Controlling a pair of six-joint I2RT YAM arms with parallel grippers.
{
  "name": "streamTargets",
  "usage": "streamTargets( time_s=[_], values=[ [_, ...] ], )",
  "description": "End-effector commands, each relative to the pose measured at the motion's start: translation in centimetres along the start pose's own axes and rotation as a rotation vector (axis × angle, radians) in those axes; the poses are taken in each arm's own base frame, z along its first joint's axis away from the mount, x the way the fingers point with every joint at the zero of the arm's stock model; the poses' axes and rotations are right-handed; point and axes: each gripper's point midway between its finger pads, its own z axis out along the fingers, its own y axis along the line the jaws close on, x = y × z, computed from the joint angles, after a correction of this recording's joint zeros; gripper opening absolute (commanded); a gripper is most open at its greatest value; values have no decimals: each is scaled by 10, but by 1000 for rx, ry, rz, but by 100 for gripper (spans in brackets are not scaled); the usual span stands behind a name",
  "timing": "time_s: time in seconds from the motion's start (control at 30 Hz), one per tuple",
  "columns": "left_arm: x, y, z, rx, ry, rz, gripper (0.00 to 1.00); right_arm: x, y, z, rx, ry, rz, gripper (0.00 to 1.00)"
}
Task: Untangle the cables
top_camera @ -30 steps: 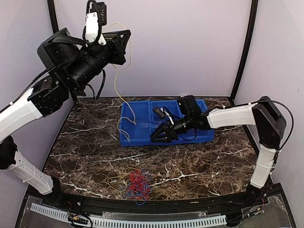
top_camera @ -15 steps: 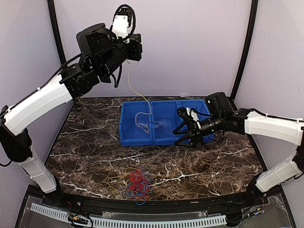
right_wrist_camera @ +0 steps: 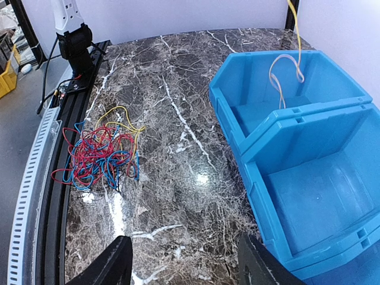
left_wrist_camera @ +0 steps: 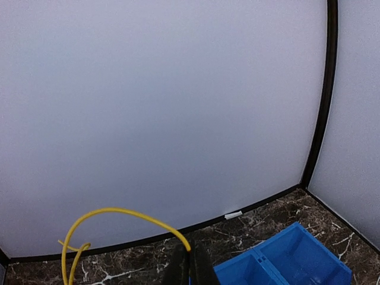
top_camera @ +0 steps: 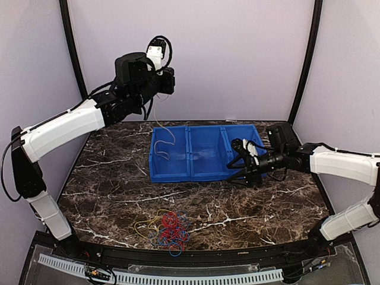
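Near back wall, high above marble table (top_camera: 107, 184), left gripper (left_wrist_camera: 190, 266) pinches yellow cable (left_wrist_camera: 119, 211), fingers pressed together on it. Cable's lower end trails into left compartment of blue bin (top_camera: 190, 173). Right gripper (right_wrist_camera: 184, 267), fingers spread wide and holding nothing, hovers by bin's right front. Red, blue and yellow cable tangle (top_camera: 169, 228) lies near table's front edge, well apart from bin.

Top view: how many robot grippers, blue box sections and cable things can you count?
grippers: 2, the left gripper and the right gripper
blue box sections: 3
tangled cable pile: 1
yellow cable held up on its own: 1
Total: 7
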Motion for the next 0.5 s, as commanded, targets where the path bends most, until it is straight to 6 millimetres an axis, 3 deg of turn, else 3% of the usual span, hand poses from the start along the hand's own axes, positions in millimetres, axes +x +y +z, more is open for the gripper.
streamTargets(
  time_s=[0.0, 0.3, 0.47],
  values=[
    [47, -14, -1, 75, 88, -101, 0, -9, -2, -6, 33, -33, -76, 63],
    [145, -18, -19, 93, 327, -190, 0, -5, -1, -2, 10, -23, -83, 63],
    [178, -14, -17, 59, 456, -183, 0, -2, 0, 0, -4, -15, -90, 63]
  ],
)
